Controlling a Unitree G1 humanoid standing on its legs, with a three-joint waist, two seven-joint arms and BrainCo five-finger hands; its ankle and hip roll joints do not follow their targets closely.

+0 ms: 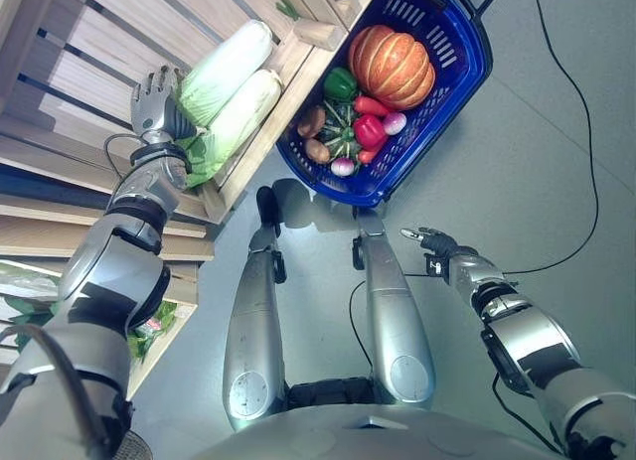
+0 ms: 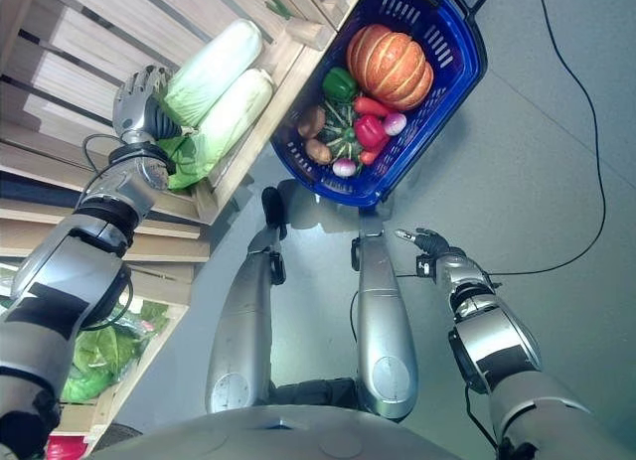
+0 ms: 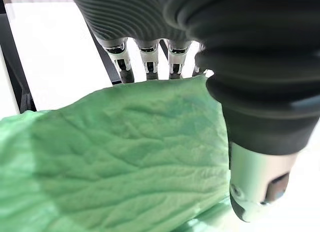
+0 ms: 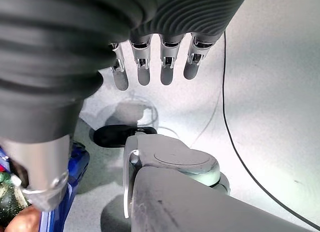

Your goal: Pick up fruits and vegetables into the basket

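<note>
A blue plastic basket (image 1: 459,77) is seen on the grey floor (image 1: 556,152), just beside the corner of a wooden crate shelf (image 1: 260,132). The basket is well filled: a large orange pumpkin (image 1: 392,66) lies at its far end, a green bell pepper (image 1: 341,83) is set against the pumpkin, and below these a red pepper (image 1: 369,131), a long red chilli-like piece (image 1: 372,106), a small pink-and-white radish (image 1: 395,123), a dark green striped squash (image 1: 343,142), two brown potatoes (image 1: 311,121) and another small radish (image 1: 343,167) are packed together. In the wooden crate two pale green napa cabbages (image 1: 227,73) are laid side by side, the second cabbage (image 1: 241,112) resting nearer the crate's front edge. The left hand (image 1: 154,102) is placed at the leafy end of the cabbages; in the left wrist view its fingers (image 3: 123,66) are extended straight over the green leaf (image 3: 130,157) with the thumb on the other side, touching the leaf but not closed round it. The right hand (image 1: 432,243) is held high over the floor, well apart from the basket, with its fingers (image 4: 142,66) relaxed and nothing held. On a lower shelf, more leafy greens (image 2: 99,356) are stored.
</note>
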